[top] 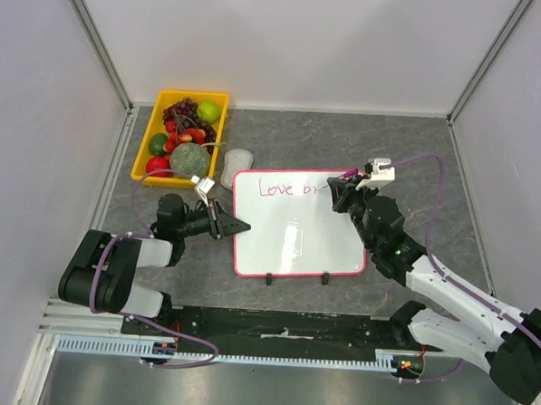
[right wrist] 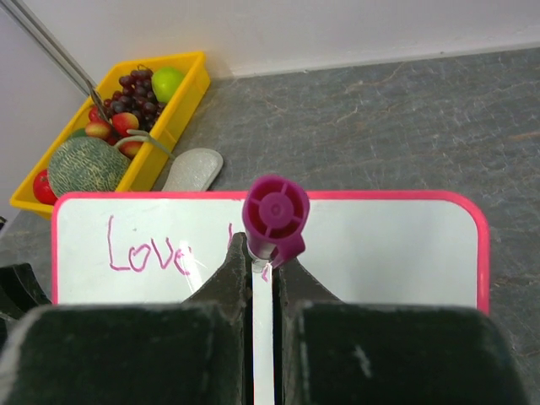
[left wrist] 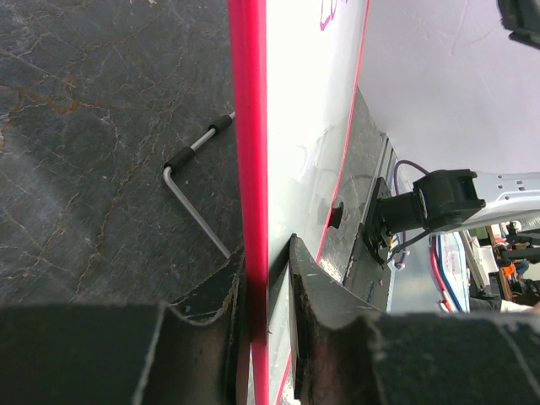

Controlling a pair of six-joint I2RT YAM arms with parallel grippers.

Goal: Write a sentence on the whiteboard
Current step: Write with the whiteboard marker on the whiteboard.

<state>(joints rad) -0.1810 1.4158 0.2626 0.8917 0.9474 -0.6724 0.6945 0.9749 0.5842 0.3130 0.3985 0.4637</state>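
The whiteboard (top: 296, 240) stands tilted mid-table, pink-red frame, two black feet on its near edge. The sentence (top: 288, 187) runs along the top line in pink and reads "Love" plus the start of a second word. My left gripper (top: 239, 226) is shut on the board's left edge; in the left wrist view the gripper (left wrist: 268, 278) clamps the pink frame (left wrist: 250, 126). My right gripper (top: 341, 190) is shut on a marker (right wrist: 275, 211) with a magenta end, held roughly level over the board (right wrist: 380, 245) just right of "Love" (right wrist: 148, 251). The marker's tip is hidden.
A yellow tray (top: 156, 133) of fruit stands at the back left, with a grey eraser (top: 239, 158) between it and the board. A bent metal rod (left wrist: 198, 215) props up the board from behind. Enclosure walls ring the table.
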